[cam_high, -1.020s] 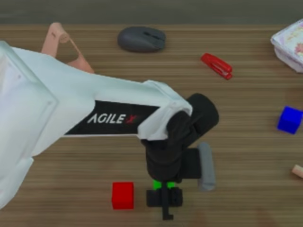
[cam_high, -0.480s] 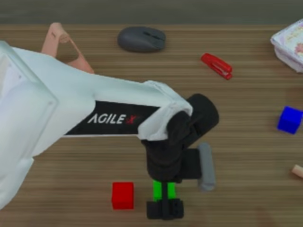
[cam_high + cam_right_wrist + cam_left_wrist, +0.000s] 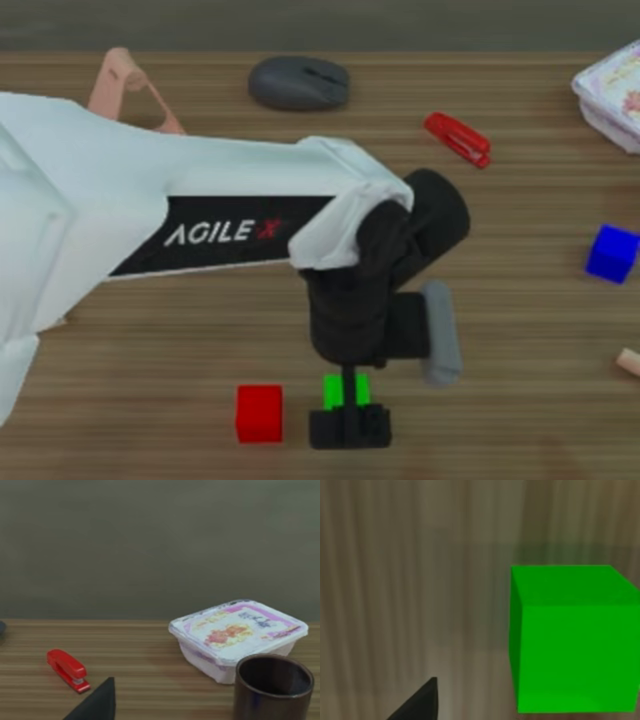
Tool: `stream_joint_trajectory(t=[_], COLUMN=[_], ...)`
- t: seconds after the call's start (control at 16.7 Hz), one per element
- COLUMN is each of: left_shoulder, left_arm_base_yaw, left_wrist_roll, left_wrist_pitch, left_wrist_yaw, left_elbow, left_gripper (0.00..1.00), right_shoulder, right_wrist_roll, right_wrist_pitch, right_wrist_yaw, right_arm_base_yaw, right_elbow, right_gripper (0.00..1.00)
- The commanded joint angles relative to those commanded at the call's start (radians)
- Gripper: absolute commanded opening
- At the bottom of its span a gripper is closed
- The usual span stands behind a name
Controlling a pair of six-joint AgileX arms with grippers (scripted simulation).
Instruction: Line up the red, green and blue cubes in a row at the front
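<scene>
Just right of the red cube (image 3: 259, 412), the left pincer (image 3: 348, 420) stands released over the green cube (image 3: 334, 390), a light, rigid block best pinched across opposite flat faces.

Left arm reaches across, its claw (image 3: 349, 428) pointing down near the front edge.

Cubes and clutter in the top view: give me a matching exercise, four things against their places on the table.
Things:
1. red cube
2. green cube
3. blue cube
4. grey mouse

Places:
A. right edge, mid-depth
B. back, near the middle
C. front, directly under the left gripper
D. front, just left of the green cube

Pairs: 1-D, 2-C, 3-A, 4-B
</scene>
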Motion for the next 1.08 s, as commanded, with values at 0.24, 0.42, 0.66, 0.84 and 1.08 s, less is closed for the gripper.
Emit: stream_joint_trajectory(t=[0.24, 0.42, 0.66, 0.84, 1.08], left_shoulder=[-0.056, -0.06, -0.084, -0.202, -0.491], left_arm_base_yaw=[0.013, 0.014, 0.025, 0.089, 0.231], left_wrist_roll=[-0.004, -0.004, -0.013, -0.054, -0.15], left_wrist_pitch=[-0.123, -0.127, -0.107, -0.04, 0.104], left_wrist_yaw=[-0.001, -0.002, -0.003, -0.009, -0.017], left_elbow=[0.07, 0.073, 0.046, -0.055, -0.281], left_gripper=[1.0, 1.0, 1.0, 1.0, 1.0], right_shoulder=[0.0, 0.0, 0.031, 0.155, 0.466], right_wrist_roll=[0.0, 0.0, -0.02, -0.095, -0.257], right_wrist_pitch=[0.0, 0.0, -0.02, -0.094, -0.259], right_wrist_yaw=[0.0, 0.0, -0.001, -0.002, -0.001], right_arm_base_yaw=[0.0, 0.0, 0.002, 0.007, 0.013], right_elbow=[0.0, 0.0, 0.029, 0.148, 0.405], right_gripper=[1.0, 1.0, 1.0, 1.0, 1.0])
